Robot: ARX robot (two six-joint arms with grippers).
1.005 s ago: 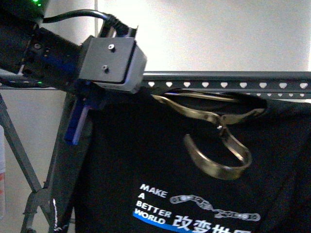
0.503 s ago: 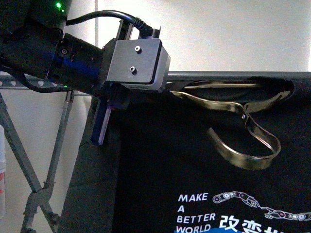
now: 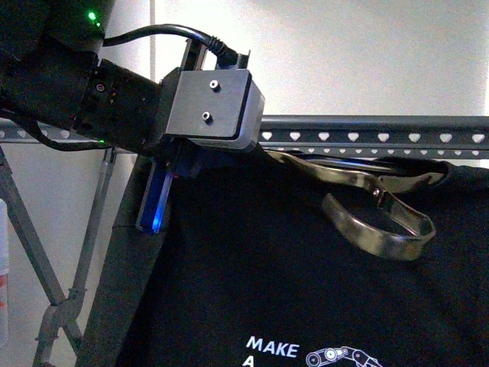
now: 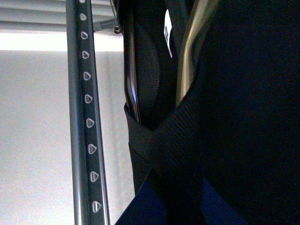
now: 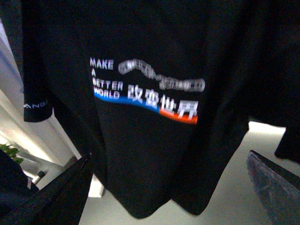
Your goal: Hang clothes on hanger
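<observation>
Front view: black T-shirt (image 3: 306,275) hangs just under the grey rail (image 3: 367,138), pale wall (image 3: 344,53) behind. Left gripper (image 3: 153,206) sits at the shirt's top left corner, grip can't be made out. Right gripper (image 5: 169,154) fingers spread wide, holding nothing.

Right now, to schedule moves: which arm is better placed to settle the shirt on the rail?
Left, probably: the left fingers grip the T-shirt at the rail; the right fingers are open, back from the print.
</observation>
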